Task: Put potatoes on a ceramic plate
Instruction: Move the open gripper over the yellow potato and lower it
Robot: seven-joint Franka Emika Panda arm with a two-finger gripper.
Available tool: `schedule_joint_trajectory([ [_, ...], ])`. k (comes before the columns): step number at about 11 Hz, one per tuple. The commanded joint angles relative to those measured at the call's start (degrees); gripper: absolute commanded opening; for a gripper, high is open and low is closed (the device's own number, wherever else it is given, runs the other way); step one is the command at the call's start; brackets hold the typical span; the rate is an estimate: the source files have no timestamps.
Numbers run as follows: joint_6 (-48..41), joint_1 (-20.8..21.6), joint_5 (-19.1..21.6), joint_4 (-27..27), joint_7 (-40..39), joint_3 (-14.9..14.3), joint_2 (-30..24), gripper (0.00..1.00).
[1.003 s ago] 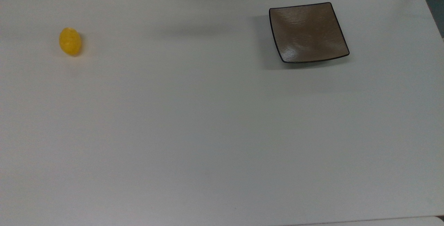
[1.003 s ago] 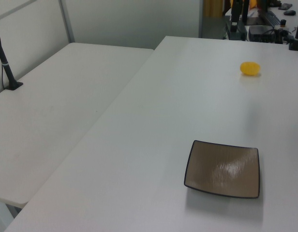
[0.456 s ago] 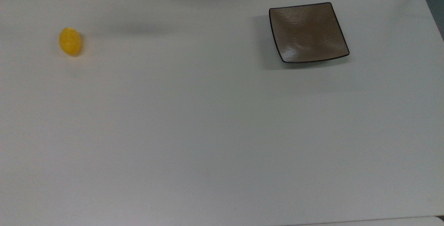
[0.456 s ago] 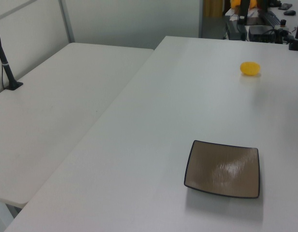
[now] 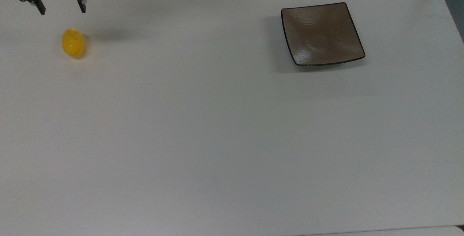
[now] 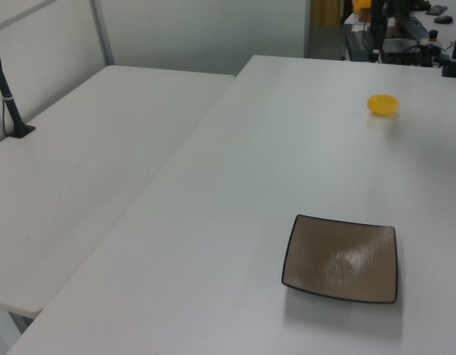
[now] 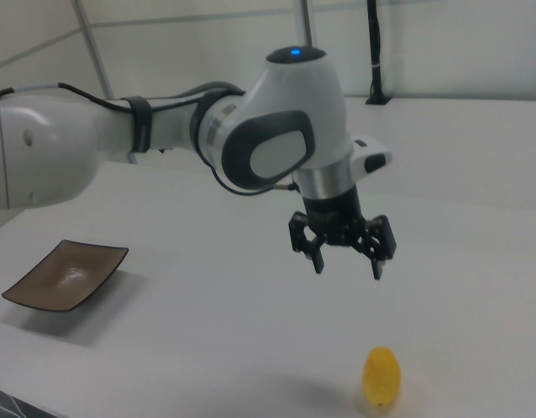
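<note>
Lengthwise, potato (image 5: 73,43) lies top-to-bottom (top view).

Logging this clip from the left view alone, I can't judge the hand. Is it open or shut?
Observer: Open. In the right view the hand is spread wide and holds nothing.
Operator: Is it touching the potato?
Observer: No. The right view shows it hanging in the air above the potato, clearly apart from it.
Operator: Is it lined up with it?
Observer: Not quite. In the top view the hand appears a little to the top view's left of the potato.
</note>
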Motion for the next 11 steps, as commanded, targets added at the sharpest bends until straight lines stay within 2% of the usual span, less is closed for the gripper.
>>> schedule_joint_trajectory([
  [1,5.5,-0.7,-2.5,-4.2,-1.4,-0.5,2.7,1.00],
  [5,9.6,-2.2,-8.7,-6.8,-3.0,-0.6,6.5,1.00],
  [11,18.3,-3.2,-9.2,-10.3,-3.1,-0.5,11.2,1.00],
])
